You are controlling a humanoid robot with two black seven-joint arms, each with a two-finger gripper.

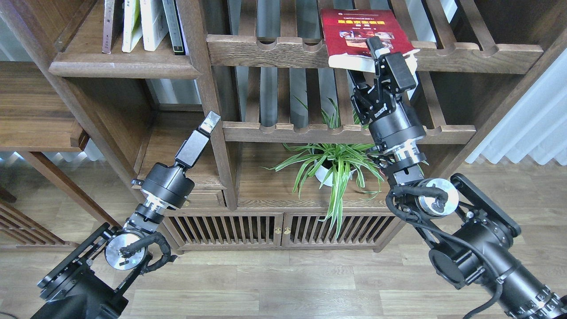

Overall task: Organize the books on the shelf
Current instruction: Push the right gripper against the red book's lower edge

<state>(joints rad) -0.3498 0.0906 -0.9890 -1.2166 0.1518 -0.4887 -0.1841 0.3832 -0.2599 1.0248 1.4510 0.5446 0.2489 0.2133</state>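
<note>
A red book (354,26) with a yellow title and photos lies flat on the top slatted rack, its near page edge overhanging the front rail. My right gripper (365,64) is open at that edge, with one finger (374,46) over the cover's near end and the other (355,82) below the rail. The shelf (119,66), a solid dark-brown board with a thick lip, is at the upper left and holds several upright books (141,22). My left gripper (209,123) hangs lower, in front of the cabinet post, seen edge-on with nothing in it.
A potted spider plant (332,166) stands under the racks, just left of my right forearm. A second slatted rack (310,130) runs below the top one. An upright post (212,102) separates the shelf from the racks. Low cabinet doors (283,230) and wooden floor lie below.
</note>
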